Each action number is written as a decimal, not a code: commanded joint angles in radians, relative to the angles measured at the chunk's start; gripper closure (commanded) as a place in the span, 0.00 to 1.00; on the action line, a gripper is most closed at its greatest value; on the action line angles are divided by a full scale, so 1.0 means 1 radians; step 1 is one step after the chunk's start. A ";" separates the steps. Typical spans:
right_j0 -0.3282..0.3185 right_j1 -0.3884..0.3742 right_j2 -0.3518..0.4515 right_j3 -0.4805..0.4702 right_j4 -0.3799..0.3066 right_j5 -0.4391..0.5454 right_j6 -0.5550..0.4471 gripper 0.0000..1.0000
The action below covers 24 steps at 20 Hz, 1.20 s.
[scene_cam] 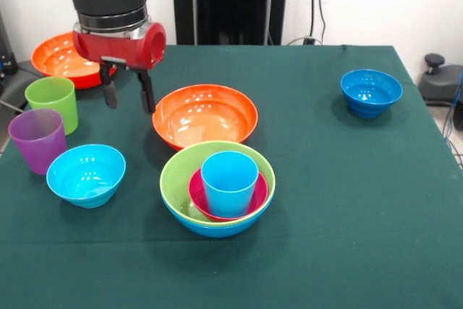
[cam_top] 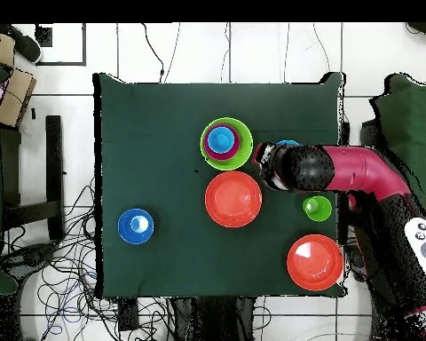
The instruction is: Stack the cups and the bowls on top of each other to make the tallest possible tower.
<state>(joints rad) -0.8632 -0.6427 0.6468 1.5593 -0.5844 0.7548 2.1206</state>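
Bowls and cups stand on a green table (scene_cam: 347, 251). As landmark I take the tower (scene_cam: 218, 187): a large blue bowl (scene_cam: 217, 228) at the bottom, a lime green bowl (scene_cam: 177, 179) nested in it, then a small magenta bowl (scene_cam: 206, 206), and a light blue cup (scene_cam: 229, 182) upright on top. Just behind the tower, an orange bowl (scene_cam: 205, 115) rests on the table. Left of the tower sits a cyan bowl (scene_cam: 86, 174), with a purple cup (scene_cam: 37, 140) and a lime green cup (scene_cam: 53, 102) beyond it. Far behind these lies a second orange bowl (scene_cam: 59, 58). A small dark blue bowl (scene_cam: 371, 92) stands well apart, behind and right of the tower. The gripper (scene_cam: 128, 93) hangs above the table, behind and left of the tower; its fingers are apart and hold nothing.
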 commanded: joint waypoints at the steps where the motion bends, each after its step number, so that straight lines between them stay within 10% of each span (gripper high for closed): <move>1: 0.090 0.088 0.021 -0.200 -0.004 0.116 -0.178 0.00; 10: 0.173 0.140 -0.009 -0.367 -0.017 0.174 -0.163 0.00; 24: 0.038 0.146 0.032 -0.208 -0.013 0.024 -0.259 0.00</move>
<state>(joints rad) -0.7745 -0.5228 0.6557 1.2743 -0.5846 0.8145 2.1206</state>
